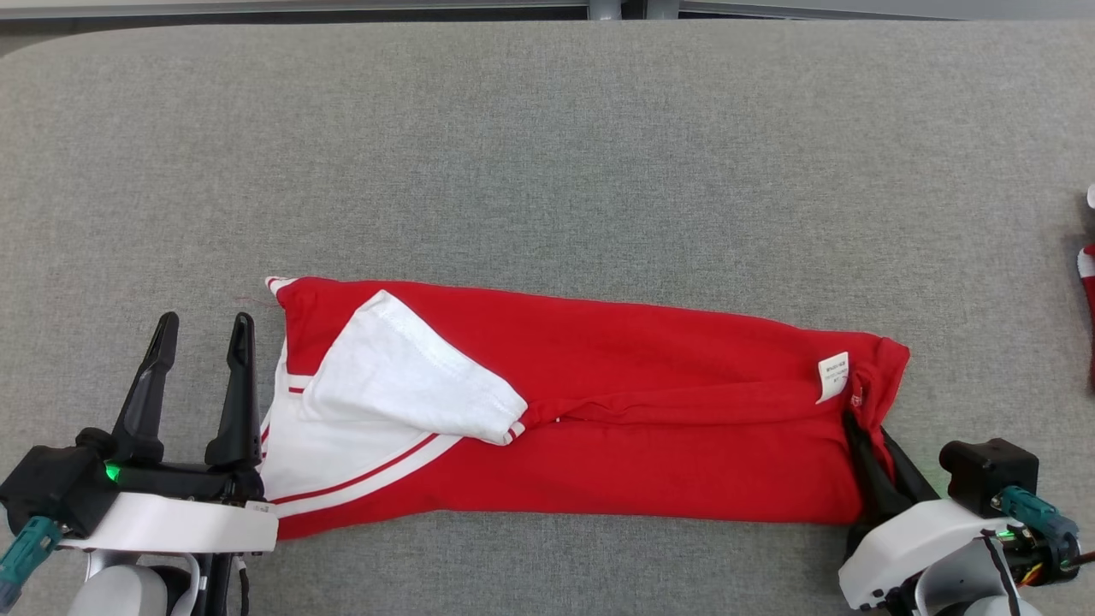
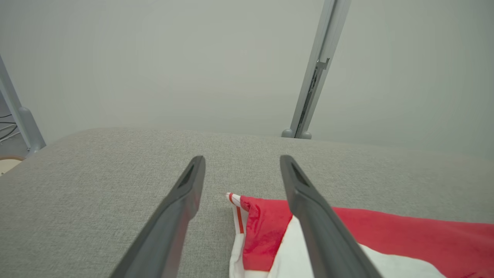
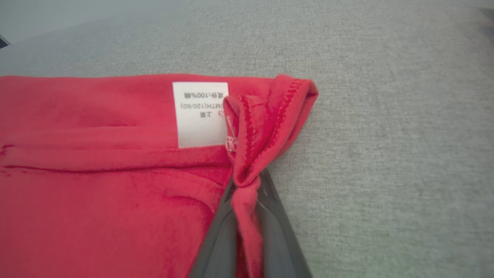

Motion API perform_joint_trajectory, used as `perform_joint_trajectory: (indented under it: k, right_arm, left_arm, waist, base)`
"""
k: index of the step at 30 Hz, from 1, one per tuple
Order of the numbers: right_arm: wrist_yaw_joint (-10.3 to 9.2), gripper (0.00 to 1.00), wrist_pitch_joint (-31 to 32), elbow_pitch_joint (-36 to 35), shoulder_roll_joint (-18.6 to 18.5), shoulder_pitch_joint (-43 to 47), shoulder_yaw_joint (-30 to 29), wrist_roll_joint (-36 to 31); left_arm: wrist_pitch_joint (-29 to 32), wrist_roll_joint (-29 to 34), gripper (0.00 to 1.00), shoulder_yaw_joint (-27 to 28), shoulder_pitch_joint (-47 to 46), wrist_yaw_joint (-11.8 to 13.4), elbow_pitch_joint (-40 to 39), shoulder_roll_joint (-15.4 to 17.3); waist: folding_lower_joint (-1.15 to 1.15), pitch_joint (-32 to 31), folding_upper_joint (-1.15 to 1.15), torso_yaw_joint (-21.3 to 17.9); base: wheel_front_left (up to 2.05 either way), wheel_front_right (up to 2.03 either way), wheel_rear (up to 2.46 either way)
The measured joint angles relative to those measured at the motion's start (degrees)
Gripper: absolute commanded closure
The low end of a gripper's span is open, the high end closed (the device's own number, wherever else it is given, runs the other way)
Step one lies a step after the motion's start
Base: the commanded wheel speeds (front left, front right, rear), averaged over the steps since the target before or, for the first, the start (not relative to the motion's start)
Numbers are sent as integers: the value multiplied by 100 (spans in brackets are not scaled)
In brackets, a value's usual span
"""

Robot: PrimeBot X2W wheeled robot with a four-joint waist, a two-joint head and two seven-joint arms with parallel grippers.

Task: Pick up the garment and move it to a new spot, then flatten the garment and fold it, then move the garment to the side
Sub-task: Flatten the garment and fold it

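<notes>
A red garment (image 1: pixel 616 411) with white, red-striped parts lies folded into a long band across the grey table (image 1: pixel 547 154), a white care label (image 1: pixel 832 376) near its right end. My right gripper (image 1: pixel 864 428) is shut on the garment's right edge; in the right wrist view the red hem (image 3: pixel 247 185) is pinched between the two dark fingers. My left gripper (image 1: pixel 205 338) stands open just left of the garment's left end, nothing between its fingers. In the left wrist view the garment's striped corner (image 2: pixel 247 220) lies between and beyond the open fingers.
Another red and white item (image 1: pixel 1088 265) pokes in at the table's right edge. Grey table surface stretches wide behind the garment. A grey metal post (image 2: pixel 316 73) stands past the far edge in the left wrist view.
</notes>
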Motion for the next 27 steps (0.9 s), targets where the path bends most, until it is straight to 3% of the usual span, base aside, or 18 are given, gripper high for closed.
perform_joint_trajectory:
  k: [9, 18, 22, 27]
  right_arm:
    - [4, 100, -59, -539, 4, 166, -445, -200]
    - [-1, 100, 472, -1430, -48, 487, -1138, -492]
    - [-2, 100, 812, -1822, -43, 498, -844, -263]
    - [-2, 100, 1158, -2149, -29, 203, -75, 244]
  left_arm:
    - [0, 80, 0, 138, -2, -67, 30, -59]
    - [0, 183, 0, 159, 43, -110, 68, -155]
    - [0, 233, 0, 118, 128, -116, 119, -187]
    - [0, 267, 0, 65, 164, -116, 167, -207]
  waist:
    - [0, -49, 0, -48]
    - [0, -239, 0, -114]
    - [0, -378, 0, -113]
    - [0, -539, 0, -118]
  base:
    - [0, 0, 0]
    - [0, 0, 0]
    - [0, 0, 0]
    - [0, 0, 0]
